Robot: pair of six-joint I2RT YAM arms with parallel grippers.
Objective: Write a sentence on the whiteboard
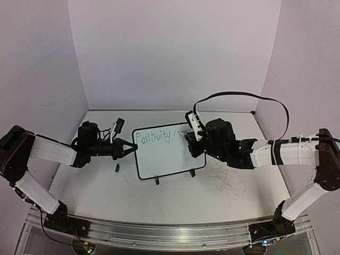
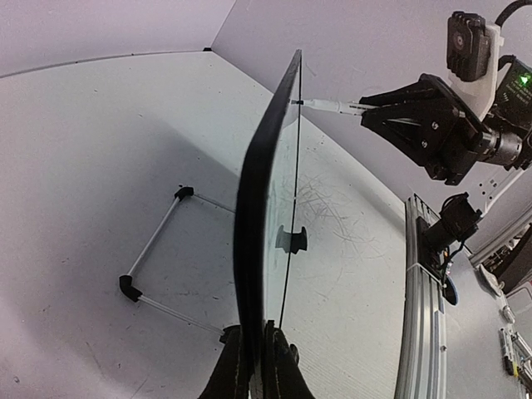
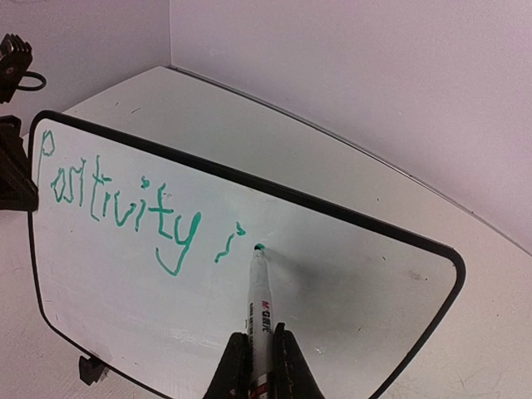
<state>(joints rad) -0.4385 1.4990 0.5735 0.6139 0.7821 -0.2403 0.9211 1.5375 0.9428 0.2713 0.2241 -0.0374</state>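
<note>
Top external view: a small whiteboard (image 1: 166, 156) with a thin black rim stands tilted on the white table (image 1: 223, 191), between the two grippers. The left gripper (image 1: 130, 149) is pinched onto the board's left edge. The right gripper (image 1: 187, 134) reaches in at the board's upper right corner. A sentence (image 1: 153, 137) in thin green handwriting runs along the top of the board, from just beside the left gripper toward the right one. A small green object (image 1: 117, 168) lies on the table just below the left gripper. Faint grey scribbles (image 1: 220, 172) mark the table under the right arm.

Left wrist view: the board is seen edge-on, its rim clamped between this gripper's fingers, which are pressed together on it. A wire stand (image 2: 158, 249) props the board from behind, to the left of the fingers. Across the board, a marker (image 2: 329, 105) held by the right gripper touches the writing face.

Right wrist view: the fingers are squeezed around the marker's barrel. Its green tip rests on the board just above them. The green letters read roughly "Positivity", followed by a small "i", ending just left of the tip.
</note>
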